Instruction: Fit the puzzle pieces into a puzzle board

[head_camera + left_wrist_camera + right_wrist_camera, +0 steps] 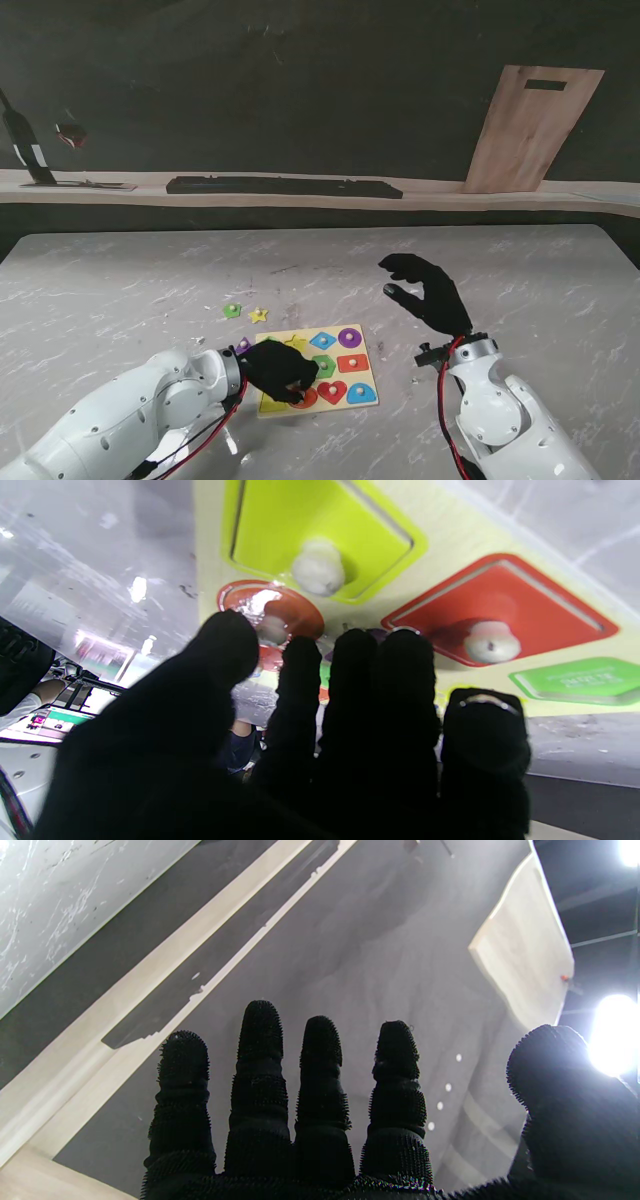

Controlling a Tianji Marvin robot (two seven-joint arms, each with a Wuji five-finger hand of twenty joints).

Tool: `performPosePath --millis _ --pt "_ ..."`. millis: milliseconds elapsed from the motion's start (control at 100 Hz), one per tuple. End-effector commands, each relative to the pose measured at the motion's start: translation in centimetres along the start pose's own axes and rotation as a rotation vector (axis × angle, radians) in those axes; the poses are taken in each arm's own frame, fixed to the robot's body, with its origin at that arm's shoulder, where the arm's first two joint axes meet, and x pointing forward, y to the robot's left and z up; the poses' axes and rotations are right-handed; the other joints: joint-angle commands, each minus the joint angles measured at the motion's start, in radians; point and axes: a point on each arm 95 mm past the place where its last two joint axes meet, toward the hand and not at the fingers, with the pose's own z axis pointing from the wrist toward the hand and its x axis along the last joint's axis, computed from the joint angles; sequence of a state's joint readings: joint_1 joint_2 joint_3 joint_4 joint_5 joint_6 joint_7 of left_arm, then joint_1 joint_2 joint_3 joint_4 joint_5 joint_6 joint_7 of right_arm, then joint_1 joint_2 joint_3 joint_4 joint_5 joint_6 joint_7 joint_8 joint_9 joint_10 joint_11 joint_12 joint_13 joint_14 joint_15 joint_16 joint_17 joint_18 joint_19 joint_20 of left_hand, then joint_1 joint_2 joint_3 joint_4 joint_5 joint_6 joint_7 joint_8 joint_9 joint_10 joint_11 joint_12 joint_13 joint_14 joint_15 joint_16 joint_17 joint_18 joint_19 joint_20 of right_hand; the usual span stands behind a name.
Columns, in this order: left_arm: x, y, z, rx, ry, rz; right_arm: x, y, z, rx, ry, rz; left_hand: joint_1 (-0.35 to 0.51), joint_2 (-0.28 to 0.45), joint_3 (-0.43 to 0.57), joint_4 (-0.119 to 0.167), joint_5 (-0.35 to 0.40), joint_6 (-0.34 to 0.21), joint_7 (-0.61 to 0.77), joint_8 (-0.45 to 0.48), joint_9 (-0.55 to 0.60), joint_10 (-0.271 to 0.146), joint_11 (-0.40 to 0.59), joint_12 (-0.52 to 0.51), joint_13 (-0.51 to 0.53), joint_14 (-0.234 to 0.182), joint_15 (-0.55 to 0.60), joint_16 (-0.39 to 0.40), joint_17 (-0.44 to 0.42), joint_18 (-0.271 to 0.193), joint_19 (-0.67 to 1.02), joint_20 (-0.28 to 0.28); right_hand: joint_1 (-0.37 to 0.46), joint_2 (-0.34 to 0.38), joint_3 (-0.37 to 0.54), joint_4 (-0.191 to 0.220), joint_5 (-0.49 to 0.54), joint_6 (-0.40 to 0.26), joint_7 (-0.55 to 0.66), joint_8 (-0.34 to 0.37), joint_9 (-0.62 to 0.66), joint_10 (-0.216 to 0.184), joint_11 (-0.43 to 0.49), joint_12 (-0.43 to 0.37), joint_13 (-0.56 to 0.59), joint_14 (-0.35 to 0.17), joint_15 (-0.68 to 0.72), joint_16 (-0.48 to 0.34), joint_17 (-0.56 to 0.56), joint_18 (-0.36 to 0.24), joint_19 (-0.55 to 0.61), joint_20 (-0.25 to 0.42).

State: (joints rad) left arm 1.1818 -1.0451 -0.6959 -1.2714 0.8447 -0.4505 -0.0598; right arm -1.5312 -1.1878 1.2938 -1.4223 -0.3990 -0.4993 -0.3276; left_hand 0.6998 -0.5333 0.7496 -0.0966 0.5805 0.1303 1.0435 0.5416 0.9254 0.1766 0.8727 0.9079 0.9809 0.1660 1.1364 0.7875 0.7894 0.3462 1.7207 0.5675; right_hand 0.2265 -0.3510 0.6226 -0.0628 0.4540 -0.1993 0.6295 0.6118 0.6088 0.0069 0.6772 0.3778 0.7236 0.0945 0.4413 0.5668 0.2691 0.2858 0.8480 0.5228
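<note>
With the left robot hand [280, 370] pressing fingers down on a red round piece [272, 611] at the near-left corner of the puzzle board [318, 368], whether gripping I cannot tell, and the right robot hand [425, 290] splayed wide, empty, beyond the board's right side, a skewed piece could jam or shove the board across the desk [120, 290].
</note>
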Motion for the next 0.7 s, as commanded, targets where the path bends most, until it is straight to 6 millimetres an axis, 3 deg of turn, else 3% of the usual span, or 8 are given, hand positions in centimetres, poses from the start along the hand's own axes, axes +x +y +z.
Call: performPosePath --millis 0,170,370,690 --pt "-0.1 0.8 -0.4 -0.009 -0.012 0.011 0.1 -0.3 -0.2 0.001 0.003 0.006 -0.036 0.017 -0.016 0.042 -0.065 0.066 -0.225 -0.042 -0.026 -0.018 0.030 -0.011 -0.013 -0.028 0.012 0.017 -0.001 -0.163 0.067 0.026 0.004 0.006 -0.019 0.021 0.013 -0.019 0.000 0.002 0.028 -0.004 0.001 0.010 0.008 0.001 0.005 0.008 -0.003 0.008 0.012 0.020" --pt "-0.3 0.6 -0.6 0.032 -0.025 0.016 0.1 -0.3 -0.2 0.001 0.003 0.006 -0.074 0.048 -0.053 0.037 -0.071 0.071 -0.244 -0.042 -0.027 -0.018 0.043 -0.022 -0.012 -0.022 0.017 0.020 -0.002 -0.163 0.073 0.030 0.004 0.007 -0.019 0.021 0.012 -0.019 0.000 0.002 0.028 -0.005 0.000 0.010 0.009 0.001 0.005 0.008 -0.003 0.008 0.012 0.020" --pt "-0.3 0.4 -0.9 0.078 -0.047 -0.039 0.1 -0.3 -0.3 0.001 0.004 0.006 -0.078 0.133 -0.180 0.039 -0.065 0.073 -0.254 -0.032 -0.026 -0.004 0.052 -0.039 -0.012 -0.003 0.024 0.021 -0.007 -0.152 0.081 0.042 0.005 0.007 -0.018 0.021 0.013 -0.019 0.001 0.002 0.028 -0.005 0.000 0.010 0.010 0.001 0.007 0.009 -0.003 0.007 0.013 0.020" --pt "-0.3 -0.9 -2.4 0.193 -0.101 -0.151 0.0 -0.5 -0.1 0.012 0.000 0.010 -0.062 0.167 -0.208 0.044 -0.055 0.063 -0.254 -0.032 -0.034 0.007 0.031 -0.051 -0.034 0.018 0.007 0.019 -0.038 -0.130 0.065 0.049 0.005 0.008 -0.019 0.021 0.012 -0.019 0.000 0.002 0.028 -0.006 0.001 0.010 0.010 0.001 0.007 0.009 -0.002 0.007 0.014 0.020"
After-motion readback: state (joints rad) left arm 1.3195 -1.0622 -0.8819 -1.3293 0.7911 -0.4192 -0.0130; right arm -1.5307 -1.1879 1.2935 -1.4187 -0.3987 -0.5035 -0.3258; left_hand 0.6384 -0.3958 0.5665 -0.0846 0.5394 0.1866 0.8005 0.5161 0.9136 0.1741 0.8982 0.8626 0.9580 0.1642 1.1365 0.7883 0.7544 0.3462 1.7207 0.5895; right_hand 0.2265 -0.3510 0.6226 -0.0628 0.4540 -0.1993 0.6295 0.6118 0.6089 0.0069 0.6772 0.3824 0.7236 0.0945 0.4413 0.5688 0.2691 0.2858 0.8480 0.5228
